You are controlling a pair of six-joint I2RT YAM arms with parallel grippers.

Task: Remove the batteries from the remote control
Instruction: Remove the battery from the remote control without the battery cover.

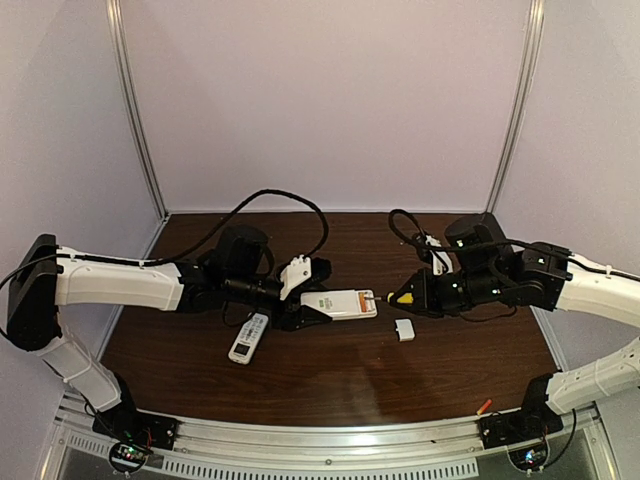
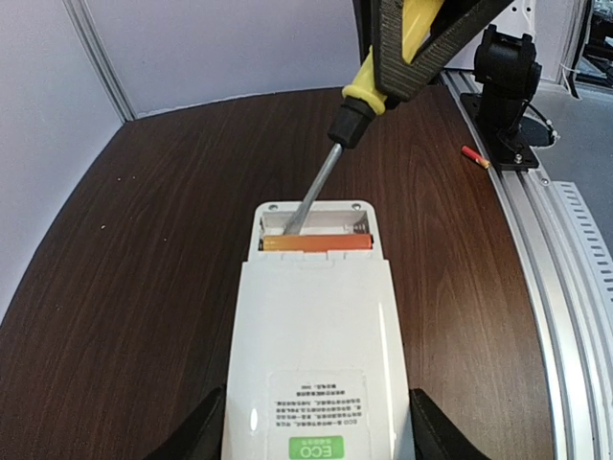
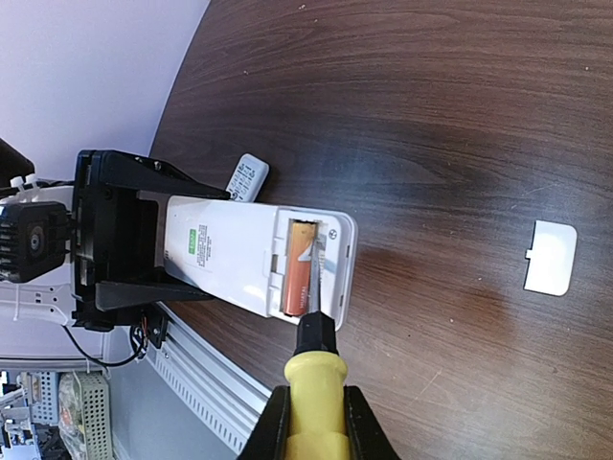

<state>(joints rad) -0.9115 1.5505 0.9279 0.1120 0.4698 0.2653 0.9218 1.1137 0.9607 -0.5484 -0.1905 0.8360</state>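
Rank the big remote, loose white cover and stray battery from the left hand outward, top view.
1. The big remote, gripped by the left hand.
2. The loose white cover, right of centre.
3. The stray battery, by the near-right rail.

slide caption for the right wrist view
Right gripper holds a yellow screwdriver, tip at the orange battery in the open remote

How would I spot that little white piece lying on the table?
On the dark wooden table, find the large white remote held by the left pincer. Right of its open end, nearer the arm bases, lies the small white cover. Unlike the smaller remote farther left, it is plain and untouched.
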